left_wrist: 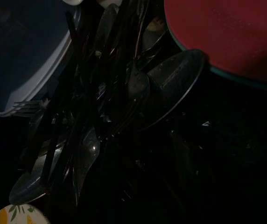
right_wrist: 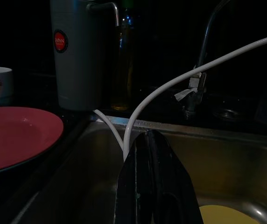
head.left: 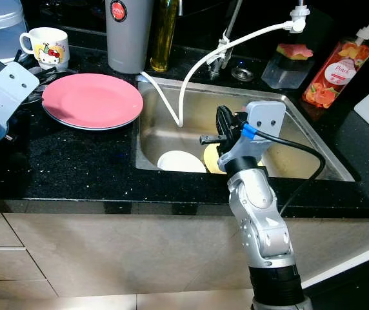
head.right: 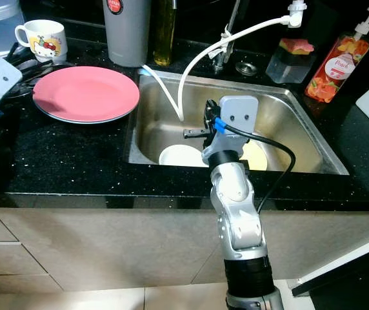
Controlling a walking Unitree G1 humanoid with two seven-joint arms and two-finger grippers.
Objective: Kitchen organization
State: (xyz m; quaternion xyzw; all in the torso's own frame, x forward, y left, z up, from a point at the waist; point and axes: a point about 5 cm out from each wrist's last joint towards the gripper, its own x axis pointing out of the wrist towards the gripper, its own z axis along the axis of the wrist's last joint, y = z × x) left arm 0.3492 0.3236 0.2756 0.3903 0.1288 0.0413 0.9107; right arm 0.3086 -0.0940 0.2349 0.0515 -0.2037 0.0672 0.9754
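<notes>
Two dishes in the sink: you see a white bowl (head.left: pixel 180 161) and a yellow plate (head.right: pixel 254 155) side by side on the basin floor.
Right gripper (head.left: pixel 222 126): it hangs over the stainless sink (head.left: pixel 313 145), above the dishes and touching neither; in your right wrist view its black fingers (right_wrist: pixel 145 186) lie pressed together with nothing between them.
Yellow plate relative to gripper: below and just to the robot's right of the fingertips.
White bowl relative to gripper: below, toward the robot's left.
White hose (head.left: pixel 200 68): it curves from the faucet (head.right: pixel 226 39) down into the basin, ahead of your fingers.
Pink plate (head.left: pixel 93 100): on the black counter (head.left: pixel 75 161), left of the sink.
Left gripper: over a pile of dark cutlery (left_wrist: pixel 91 107) beside the pink plate; you cannot tell its finger state.
</notes>
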